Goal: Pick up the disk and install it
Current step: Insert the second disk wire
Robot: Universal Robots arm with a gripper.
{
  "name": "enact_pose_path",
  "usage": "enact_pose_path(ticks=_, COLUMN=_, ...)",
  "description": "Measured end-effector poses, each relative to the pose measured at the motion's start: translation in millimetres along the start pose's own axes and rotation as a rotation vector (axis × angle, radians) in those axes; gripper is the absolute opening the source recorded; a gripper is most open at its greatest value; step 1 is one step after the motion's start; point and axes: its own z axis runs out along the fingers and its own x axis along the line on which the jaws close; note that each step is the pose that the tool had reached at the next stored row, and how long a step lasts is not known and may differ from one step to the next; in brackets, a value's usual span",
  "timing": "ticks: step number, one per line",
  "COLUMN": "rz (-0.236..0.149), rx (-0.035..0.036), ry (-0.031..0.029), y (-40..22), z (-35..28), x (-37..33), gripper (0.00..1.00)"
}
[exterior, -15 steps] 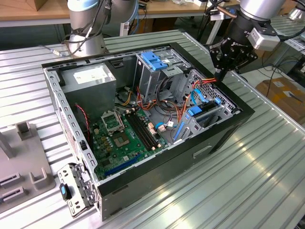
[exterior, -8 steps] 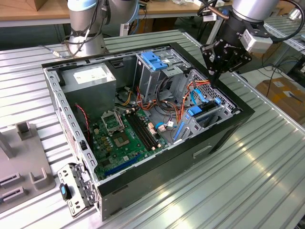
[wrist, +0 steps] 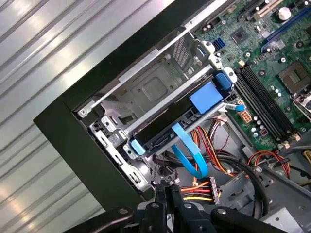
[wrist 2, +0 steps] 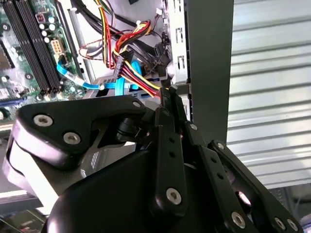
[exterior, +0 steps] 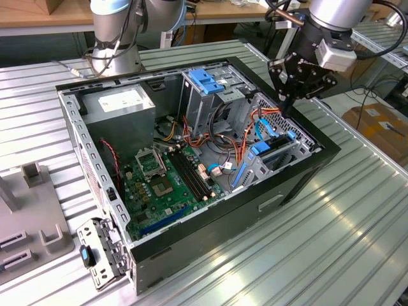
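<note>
Your gripper [exterior: 288, 105] hangs over the open case [exterior: 319, 156], near the rim on the exterior view's right, with its fingers [wrist: 165, 194] nearly closed and thin wires between them; in the second wrist view the same fingertips [wrist 2: 167, 97] meet in a narrow point on a bundle of red, yellow and black wires [wrist 2: 138, 73]. Near the tip in the first wrist view you can see those wires [wrist: 204, 191] and a flat blue cable [wrist: 189, 153] that runs up to the disk [wrist: 206, 97]. The disk sits on edge in the drive cage [wrist: 155, 87] against the case wall, its blue rails showing at either end. In the exterior view you find the disk [exterior: 271, 148] low in that cage [exterior: 290, 137], near the gripper but not touching it. Further in lie the motherboard [exterior: 169, 185], a second cage with a blue latch [exterior: 205, 80] on top, and the grey power supply [exterior: 121, 105] in the far corner. The case rests on a ribbed metal table [exterior: 331, 242].
</note>
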Motion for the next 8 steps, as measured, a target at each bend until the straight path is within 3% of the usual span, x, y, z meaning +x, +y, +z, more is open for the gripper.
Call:
enact_pose_path(ticks=6, rz=0.131, rx=-0.0059, ry=0.0071, y=0.1, z=0.9, x=0.0, gripper=0.16)
enact_pose_path(ticks=8, rz=0.194, rx=-0.0088, ry=0.0106, y=0.1, z=1.2, x=-0.1, gripper=0.16)
